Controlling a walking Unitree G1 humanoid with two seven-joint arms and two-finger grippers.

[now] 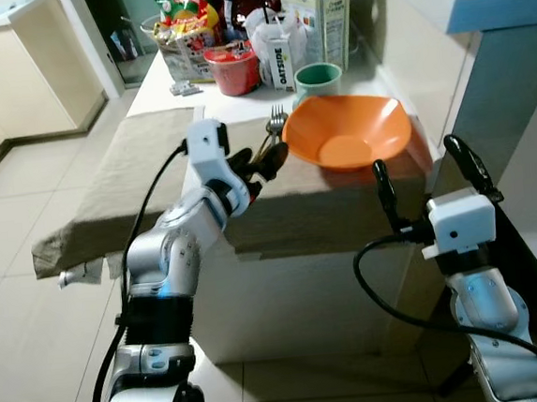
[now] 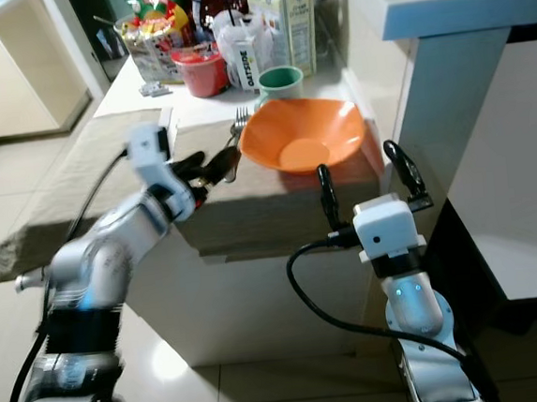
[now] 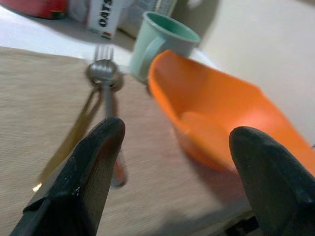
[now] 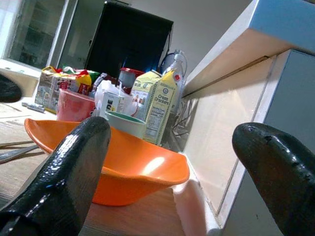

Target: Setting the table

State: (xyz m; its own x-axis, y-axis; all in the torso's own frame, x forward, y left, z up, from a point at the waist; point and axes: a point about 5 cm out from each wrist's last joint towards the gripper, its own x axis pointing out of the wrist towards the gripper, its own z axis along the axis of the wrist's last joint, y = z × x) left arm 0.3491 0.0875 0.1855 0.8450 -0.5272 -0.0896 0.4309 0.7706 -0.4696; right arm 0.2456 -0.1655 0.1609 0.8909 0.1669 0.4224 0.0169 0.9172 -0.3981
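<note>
While the right gripper (image 1: 431,173) is held above table height with its fingers spread wide and nothing between them, the left gripper (image 3: 172,167) is stretched over the beige placemat (image 1: 143,165), its fingers also parted. Just beyond its fingertips, a fork (image 3: 104,78) and a spoon with a gold handle (image 3: 74,132) are laid on the mat, the fork's head on top of the spoon's. Beside them the orange bowl (image 1: 347,130) is set, with nothing in it. Behind it a mint green mug (image 1: 318,79) is placed, then a red cup (image 1: 234,70), an oat drink carton (image 1: 280,61) and a taller cream crackers carton (image 1: 316,13).
</note>
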